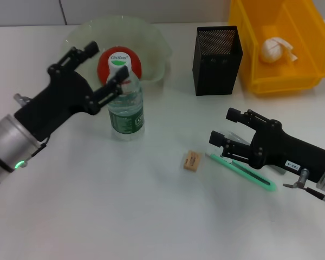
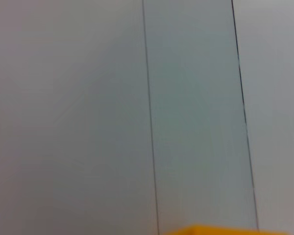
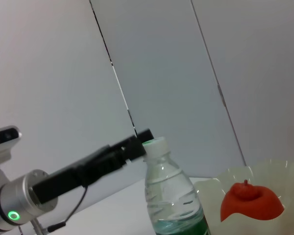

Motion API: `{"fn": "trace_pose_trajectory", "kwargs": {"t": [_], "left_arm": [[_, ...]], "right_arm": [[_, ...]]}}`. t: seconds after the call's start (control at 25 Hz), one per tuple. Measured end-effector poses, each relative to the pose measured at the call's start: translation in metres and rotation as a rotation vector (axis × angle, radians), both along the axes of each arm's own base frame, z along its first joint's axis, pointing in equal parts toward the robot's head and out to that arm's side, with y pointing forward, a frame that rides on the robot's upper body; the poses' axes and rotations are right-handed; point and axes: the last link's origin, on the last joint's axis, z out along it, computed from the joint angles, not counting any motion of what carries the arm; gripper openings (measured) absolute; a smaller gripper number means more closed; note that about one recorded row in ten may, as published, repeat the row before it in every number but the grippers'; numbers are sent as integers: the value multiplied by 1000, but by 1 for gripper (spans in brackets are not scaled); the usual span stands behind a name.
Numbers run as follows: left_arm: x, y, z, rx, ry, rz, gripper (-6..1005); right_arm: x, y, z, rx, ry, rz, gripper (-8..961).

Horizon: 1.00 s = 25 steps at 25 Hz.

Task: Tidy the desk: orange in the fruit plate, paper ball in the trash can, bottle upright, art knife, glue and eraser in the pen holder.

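Note:
The clear water bottle (image 1: 126, 105) stands upright in front of the pale fruit plate (image 1: 151, 38), with the orange (image 1: 131, 60) lying in the plate behind it. My left gripper (image 1: 104, 64) is open at the bottle's white cap. One finger (image 1: 119, 77) lies right beside the cap, and I cannot tell if it touches. The paper ball (image 1: 273, 50) rests in the yellow trash can (image 1: 309, 70). On the table lie the eraser (image 1: 191, 161) and the green art knife (image 1: 244, 171). My right gripper (image 1: 223, 127) hovers open just above the knife. The glue is hidden from view.
The black mesh pen holder (image 1: 216, 54) stands between plate and trash can. The right wrist view shows the bottle (image 3: 171, 196), the orange (image 3: 250, 203), the plate (image 3: 286, 171) and my left arm (image 3: 88, 169). The left wrist view shows wall panels and a yellow edge (image 2: 220, 230).

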Motion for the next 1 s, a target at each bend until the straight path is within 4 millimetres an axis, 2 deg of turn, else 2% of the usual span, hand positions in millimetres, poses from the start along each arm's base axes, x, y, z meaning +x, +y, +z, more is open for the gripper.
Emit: {"fn": "trace_pose_trajectory", "kwargs": {"t": [0.12,0.24,0.28,0.44,0.48,0.56,0.6,0.64,0.8,0.92,1.0], "left_arm": [[0,-9,14,36,-87,-17,659],[-1,-17,31,27,-158,-47,755],[-2,-18,38,-8,-167,-62,793],[-10,-25,52,-223,-90,-115,789],[-13,-27,54,-291,-49,-121,788],[-13,-27,54,-291,-49,-121,788],[-16,-31,51,-398,21,-130,788],[-17,-32,48,-442,52,-133,787],[-17,-33,44,-502,91,-128,786],[-14,-31,35,-595,134,-112,784],[-13,-29,32,-613,142,-103,783]], "right_arm": [[0,-1,2,5,8,3,843],[1,1,12,15,22,12,843],[2,3,21,16,28,16,843],[4,10,58,-4,20,20,843],[3,12,70,-13,16,19,843],[-1,17,96,-58,-8,6,843],[-5,20,113,-89,-38,-7,843],[-11,24,133,-130,-91,-29,843],[-45,31,185,-229,-324,-110,843],[-77,33,197,-278,-557,-180,843],[-99,35,195,-287,-702,-231,843]]}}
